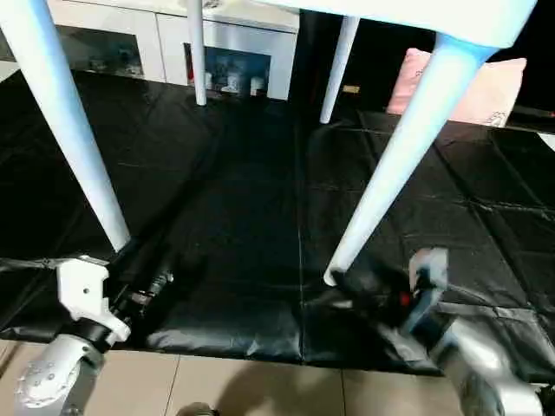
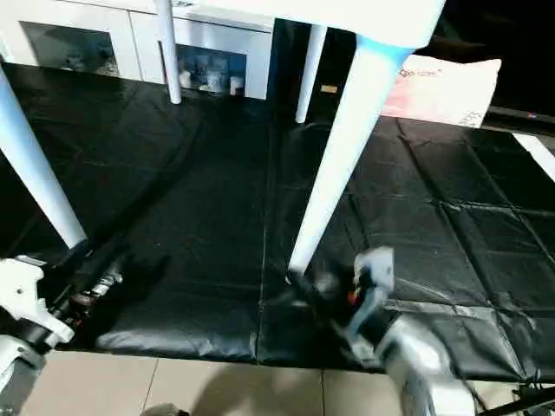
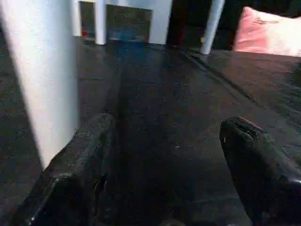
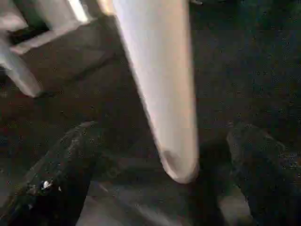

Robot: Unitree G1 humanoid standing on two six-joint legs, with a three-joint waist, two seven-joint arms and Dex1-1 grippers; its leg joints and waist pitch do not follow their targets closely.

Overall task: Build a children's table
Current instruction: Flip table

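The children's table stands upright on the black mat, its white tabletop (image 1: 416,13) at the upper edge of the head views. Its near left leg (image 1: 69,130) and near right leg (image 1: 399,147) slant down to the mat, and two far legs (image 1: 197,52) stand behind. My left gripper (image 3: 171,125) is open low by the near left leg's foot; the leg (image 3: 47,70) stands just outside one finger and nothing is between them. My right gripper (image 4: 167,132) is open, with the near right leg's foot (image 4: 164,94) between its spread fingers, apart from both.
A black mat (image 1: 243,191) covers the floor, and bare tiles (image 1: 260,390) begin at its near edge. A white glass-door cabinet (image 1: 165,39) stands at the back left. A pink pillow (image 1: 486,87) lies at the back right.
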